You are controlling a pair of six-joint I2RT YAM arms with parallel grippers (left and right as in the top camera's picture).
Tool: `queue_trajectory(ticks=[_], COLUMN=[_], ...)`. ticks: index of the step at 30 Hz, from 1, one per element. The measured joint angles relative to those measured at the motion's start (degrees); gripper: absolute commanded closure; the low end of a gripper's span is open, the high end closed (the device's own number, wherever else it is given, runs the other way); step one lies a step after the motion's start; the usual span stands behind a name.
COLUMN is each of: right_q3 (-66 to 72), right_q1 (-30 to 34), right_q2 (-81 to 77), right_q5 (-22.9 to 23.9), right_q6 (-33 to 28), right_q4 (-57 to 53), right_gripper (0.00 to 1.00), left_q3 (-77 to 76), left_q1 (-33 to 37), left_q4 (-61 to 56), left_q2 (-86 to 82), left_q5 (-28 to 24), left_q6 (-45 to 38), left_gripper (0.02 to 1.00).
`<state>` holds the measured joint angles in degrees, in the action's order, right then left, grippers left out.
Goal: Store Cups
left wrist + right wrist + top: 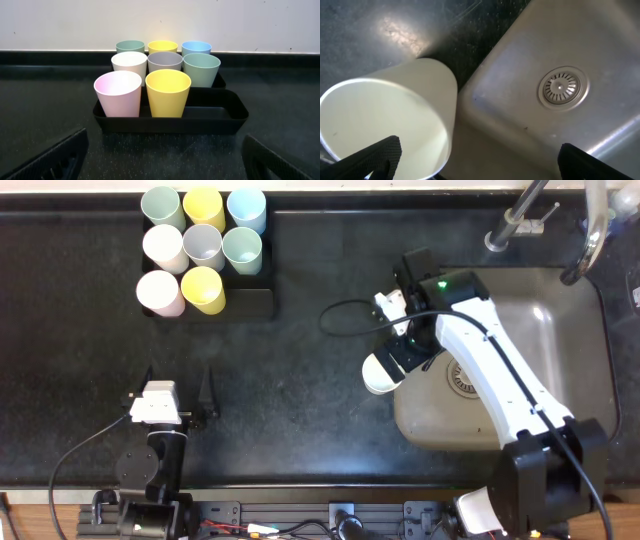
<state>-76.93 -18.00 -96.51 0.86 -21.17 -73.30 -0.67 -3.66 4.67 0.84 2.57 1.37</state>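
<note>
Step in hand: picking up the last cup; judging from the layout, the storing is nearly done.
Task's thing: a white plastic cup [380, 375] lies tilted at the left rim of the steel sink [560, 310], its mouth turned towards the right wrist camera.
Right gripper [480, 145]: spread wide above the cup, one finger at its mouth, pinching nothing.
Left gripper [178, 385]: spread, empty, near the front left edge of the dark stone countertop [300, 400], facing the tray.
Store: a black plastic tray [250, 302] at the countertop's far left corner holds eight pastel cups [203, 246]; its front right slot is free.
Next move: likely close on the cup's wall, lift, carry it left and set it upright in the free slot.
</note>
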Motion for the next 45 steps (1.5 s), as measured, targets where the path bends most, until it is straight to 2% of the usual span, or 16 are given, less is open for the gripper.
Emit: queue_trajectory(ticks=[10,14,16,18,20,21,23,25,27,37,41,45], right_q3=[-0.02,-0.02,-0.02,-0.02,-0.02,0.00,0.04,0.57,1.53,0.09,-12.94,-33.38], right_q1=[0.00,0.00,0.00,0.00,0.00,0.00,0.00,0.00,0.00,-0.50,-3.21,-7.48], right_q2=[-2.49,-2.67,-2.67,-2.67,-2.67,-2.67,-2.67,-2.67,-2.67,-2.69,-2.89,-5.46], right_q5=[-0.48,-0.63,-0.63,-0.76,-1.09,-1.55,-2.62,-3.65,-4.17,-4.59,-3.23,-3.17], right_q6=[-0.17,-0.74,-1.44,-1.42,-2.03,-2.23,-2.60,-2.91,-3.50,-2.16,0.83,3.72], right_q4=[0.76,1.44,1.68,1.73,1.70,1.68,1.64,2.08,2.62,0.42,-3.96,-8.28], right_gripper=[0.003,0.080,0.288,0.356,0.465,0.478,0.619,0.706,0.956,0.956,0.956,0.956], left_q3=[0.00,0.00,0.00,0.00,0.00,0.00,0.00,0.00,0.00,0.00,0.00,0.00], left_q1=[0.00,0.00,0.00,0.00,0.00,0.00,0.00,0.00,0.00,0.00,0.00,0.00], left_q4=[0.02,0.00,0.00,0.00,0.00,0.02,0.00,0.00,0.00,0.02,0.00,0.02], left_q2=[0.00,0.00,0.00,0.00,0.00,0.00,0.00,0.00,0.00,0.00,0.00,0.00], left_q5=[0.00,0.00,0.00,0.00,0.00,0.00,0.00,0.00,0.00,0.00,0.00,0.00], left_q6=[0.00,0.00,0.00,0.00,0.00,0.00,0.00,0.00,0.00,0.00,0.00,-0.02], left_gripper=[0.020,0.020,0.020,0.020,0.020,0.020,0.020,0.020,0.020,0.020,0.020,0.020])
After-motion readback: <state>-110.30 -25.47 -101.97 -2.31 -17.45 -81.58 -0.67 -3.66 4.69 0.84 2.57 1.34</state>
